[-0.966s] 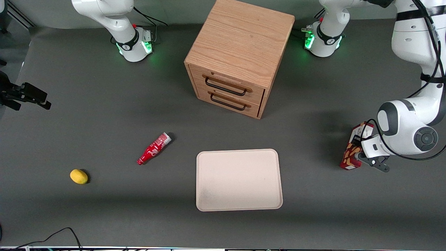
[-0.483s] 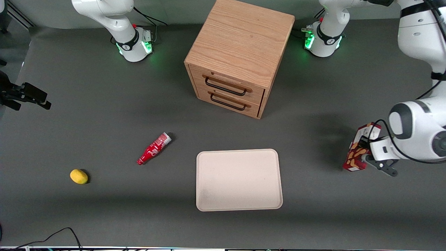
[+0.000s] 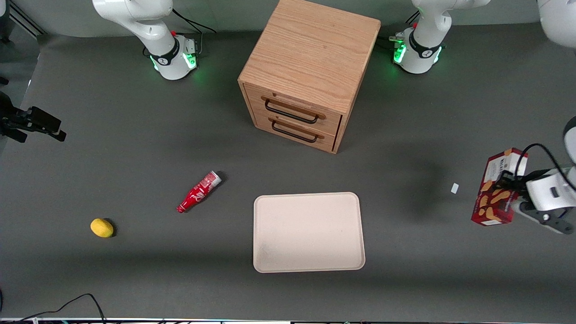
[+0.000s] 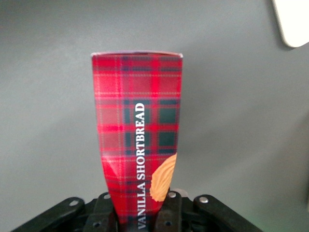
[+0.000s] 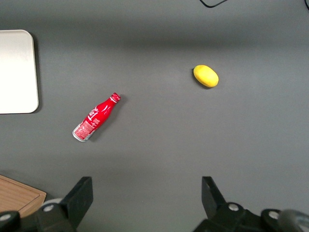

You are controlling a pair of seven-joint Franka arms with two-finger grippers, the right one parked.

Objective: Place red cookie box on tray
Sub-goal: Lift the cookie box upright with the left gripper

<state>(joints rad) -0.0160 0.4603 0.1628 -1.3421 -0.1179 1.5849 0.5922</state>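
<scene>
**Box held clear of the bench, at the working arm's end**

Your tool is clamped on the slim dark-red plaid cookie box, carrying it above the dark grey bench at the working arm's end, well apart from the large flat beige tray with rounded corners. In the front view the arm's white housing and a black cable cover part of the box's edge, and the arm itself is cut off by the frame. In the wrist view the box stands out from the tool with the words "VANILLA SHORTBREAD" and part of a pictured cookie showing; the box hides the contact faces of the black fingers, and only one rounded corner of the tray enters the frame.

A small white scrap lies on the bench near the box; what it is cannot be made out. Nearer the parked arm's end lie a red soda bottle on its side and a yellow lemon-shaped object. A two-drawer oak cabinet stands farther from the front camera than the tray.
</scene>
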